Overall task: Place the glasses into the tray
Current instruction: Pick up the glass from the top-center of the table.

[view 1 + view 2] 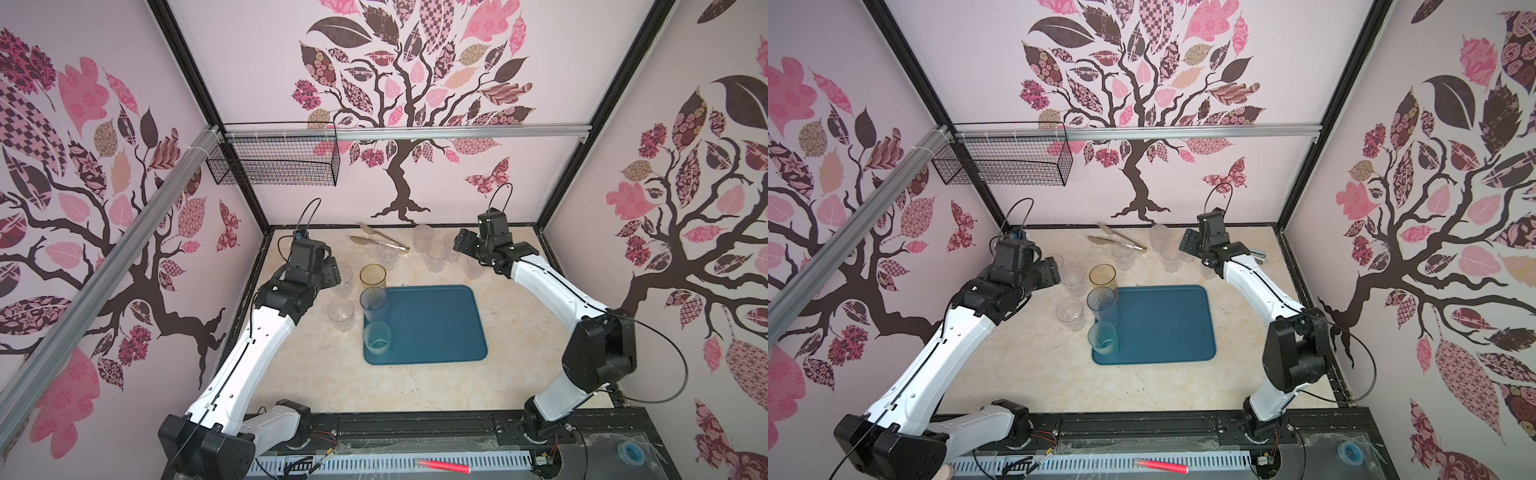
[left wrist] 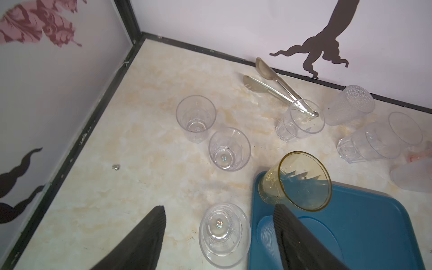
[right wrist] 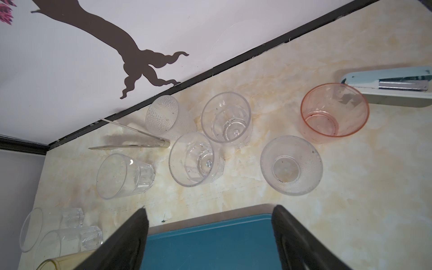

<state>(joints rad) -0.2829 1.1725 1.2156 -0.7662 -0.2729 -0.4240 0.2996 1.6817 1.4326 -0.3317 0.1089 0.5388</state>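
The teal tray (image 1: 440, 328) (image 1: 1167, 328) lies mid-table. Along its left edge stand three glasses: an amber one (image 1: 372, 276) (image 2: 301, 184), a ribbed one (image 1: 374, 302) and a frosted one (image 1: 377, 338). My left gripper (image 1: 332, 272) (image 2: 219, 211) hangs open just left of the tray, above a clear glass (image 2: 224, 233) on the table, not touching it. My right gripper (image 1: 463, 242) (image 3: 210, 211) is open and empty over the tray's far edge (image 3: 210, 219). Beyond it stand several clear and frosted glasses (image 3: 225, 117) and a pink one (image 3: 334, 114).
Steel tongs (image 1: 380, 241) (image 2: 275, 84) lie by the back wall, their hinge end resting behind a clear glass (image 2: 301, 119). A pale stapler (image 3: 385, 84) sits at the far right near the pink glass. Two more clear glasses (image 2: 196, 117) stand left of the tray.
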